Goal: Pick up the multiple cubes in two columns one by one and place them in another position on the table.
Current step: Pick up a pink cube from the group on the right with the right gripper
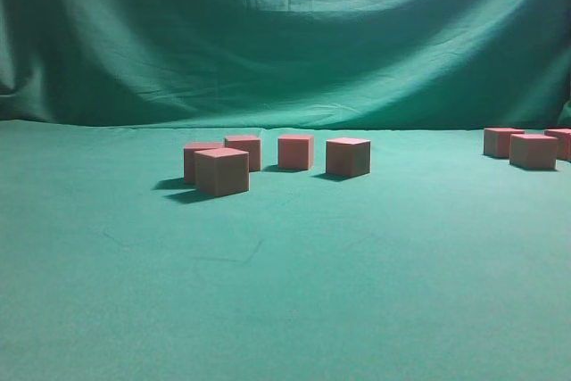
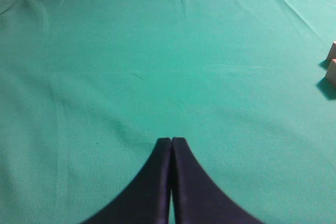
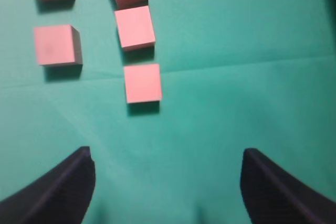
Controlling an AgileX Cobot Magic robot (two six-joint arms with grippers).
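Several pink cubes stand in a loose group mid-table in the exterior view, the nearest cube (image 1: 221, 171) in front. Three more sit at the far right, one of them (image 1: 533, 151) foremost. Neither gripper appears in that view. In the right wrist view, cubes lie in two columns on the table (image 3: 236, 77). The closest cube (image 3: 142, 82) is ahead and slightly left of my right gripper (image 3: 167, 153), which is open and empty above bare cloth. My left gripper (image 2: 171, 140) is shut on nothing over the table (image 2: 157, 66), and two cube corners (image 2: 332, 72) peek in at the right edge.
A draped green cloth backdrop (image 1: 285, 33) rises behind the table. The teal cloth shows faint creases (image 1: 241, 256) in the foreground. No other objects are in view.
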